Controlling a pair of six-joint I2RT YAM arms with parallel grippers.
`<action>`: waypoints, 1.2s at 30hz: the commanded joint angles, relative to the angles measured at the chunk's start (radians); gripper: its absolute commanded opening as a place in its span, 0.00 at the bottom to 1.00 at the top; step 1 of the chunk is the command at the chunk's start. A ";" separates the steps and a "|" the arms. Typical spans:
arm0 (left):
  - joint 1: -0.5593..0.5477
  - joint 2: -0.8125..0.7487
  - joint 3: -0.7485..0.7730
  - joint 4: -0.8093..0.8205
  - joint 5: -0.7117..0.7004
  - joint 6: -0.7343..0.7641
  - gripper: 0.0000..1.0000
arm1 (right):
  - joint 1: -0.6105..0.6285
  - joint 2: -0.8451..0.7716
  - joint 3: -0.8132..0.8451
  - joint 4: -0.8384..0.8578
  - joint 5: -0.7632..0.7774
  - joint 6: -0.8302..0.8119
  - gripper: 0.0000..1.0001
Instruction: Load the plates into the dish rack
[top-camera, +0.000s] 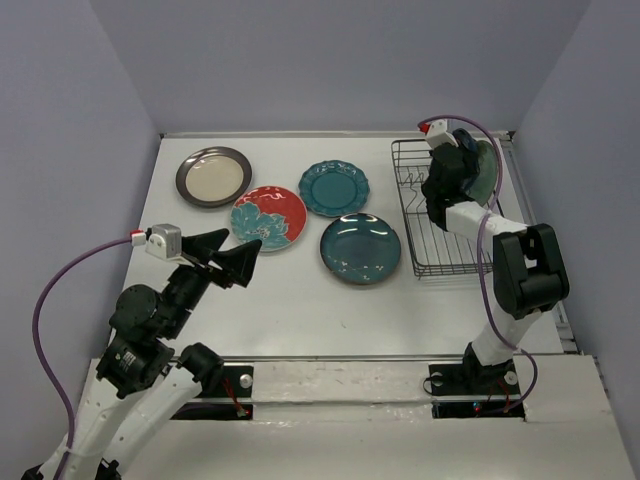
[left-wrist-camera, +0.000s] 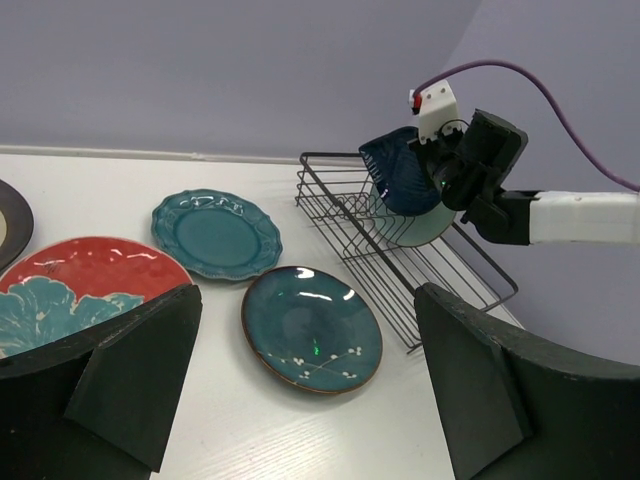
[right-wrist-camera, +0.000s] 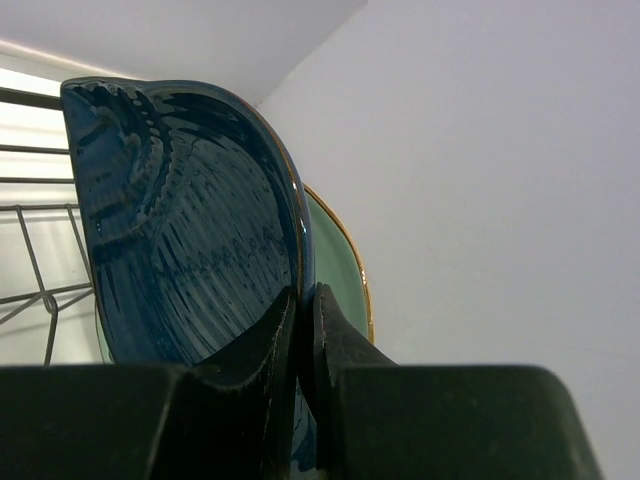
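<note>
Now, table (top-camera: 300, 310): four lie flat ahead of the left jaws: cream plate (top-camera: 213, 176), red plate (top-camera: 268, 219), scalloped plate (top-camera: 334, 188), glossy plate (top-camera: 360, 248).
Rack (top-camera: 420, 250): below the right jaws; mint plate (right-wrist-camera: 335, 250) stands in it.
Blue plate (right-wrist-camera: 180, 220): on edge, rim pinched by right gripper (right-wrist-camera: 305, 300); mint plate just behind.
Left gripper (top-camera: 238, 250): jaws spread wide, above the table.

- The left arm (top-camera: 150, 330) rises from its base with the elbow bent, wrist angled forward and to its right.
- The left gripper (top-camera: 240, 243) is spread wide, with nothing between its dark fingers (left-wrist-camera: 130, 380).
- The right arm (top-camera: 520, 270) reaches far forward, with the forearm stretched out beyond a raised elbow.
- The right gripper (right-wrist-camera: 305, 305) pinches the rim of a dark blue plate (right-wrist-camera: 190, 230), which stands on edge above its fingertips.
</note>
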 joint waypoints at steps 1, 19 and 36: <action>-0.005 0.014 0.006 0.034 -0.004 0.014 0.99 | -0.023 -0.058 0.060 0.139 0.040 -0.004 0.07; 0.000 0.013 0.004 0.034 -0.001 0.012 0.99 | -0.042 -0.049 -0.015 0.113 0.035 0.056 0.07; 0.007 0.042 0.001 0.034 0.004 0.006 0.99 | -0.042 -0.018 -0.093 -0.016 0.006 0.343 0.11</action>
